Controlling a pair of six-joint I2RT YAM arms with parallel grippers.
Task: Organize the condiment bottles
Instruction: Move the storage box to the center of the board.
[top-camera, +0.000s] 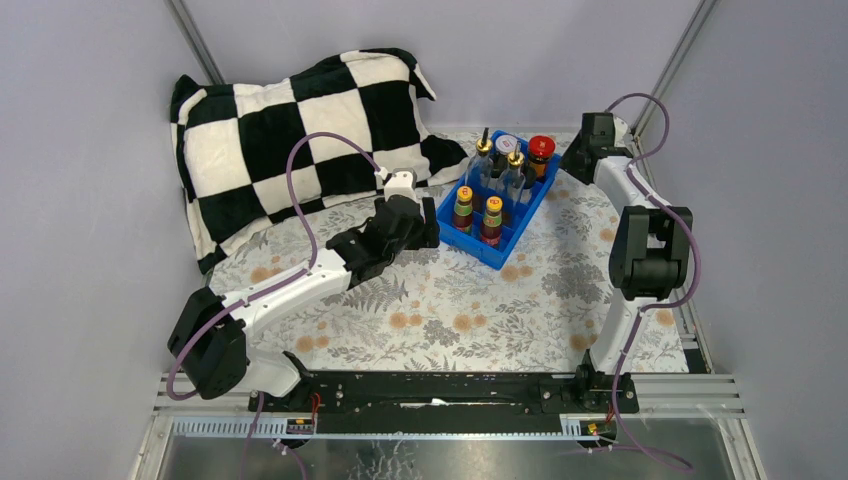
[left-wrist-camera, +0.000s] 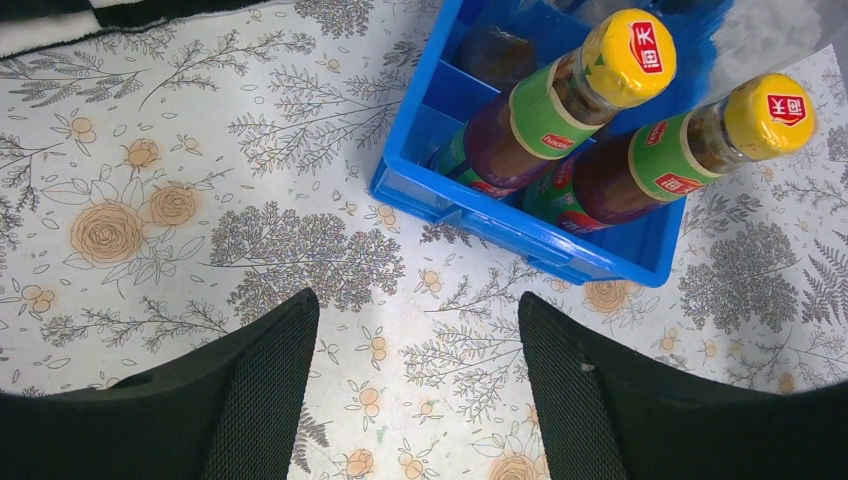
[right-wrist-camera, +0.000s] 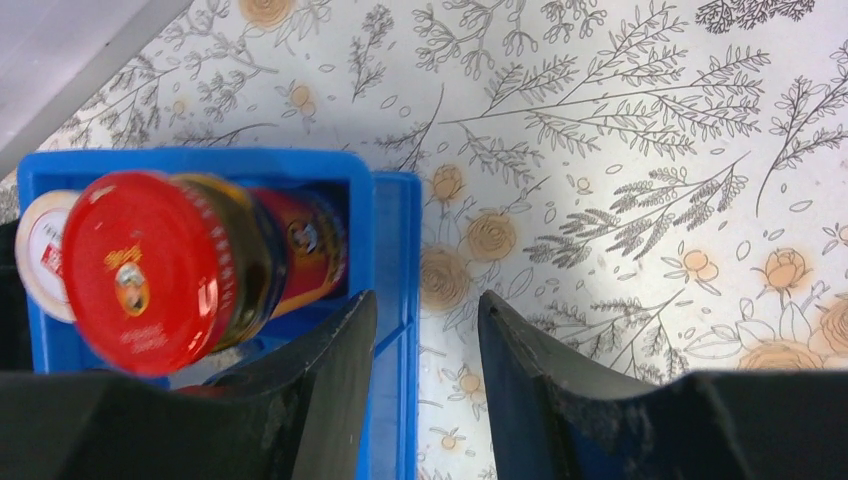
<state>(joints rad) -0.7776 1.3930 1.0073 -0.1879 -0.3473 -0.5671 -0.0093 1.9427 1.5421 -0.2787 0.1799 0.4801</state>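
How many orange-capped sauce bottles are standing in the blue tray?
2. Left orange-capped sauce bottle and right orange-capped sauce bottle stand side by side at the blue tray's near end.

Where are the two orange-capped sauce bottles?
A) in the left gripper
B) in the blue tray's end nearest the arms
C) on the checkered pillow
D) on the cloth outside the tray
B: the top view shows both orange-capped sauce bottles standing inside the blue tray, at its near end.
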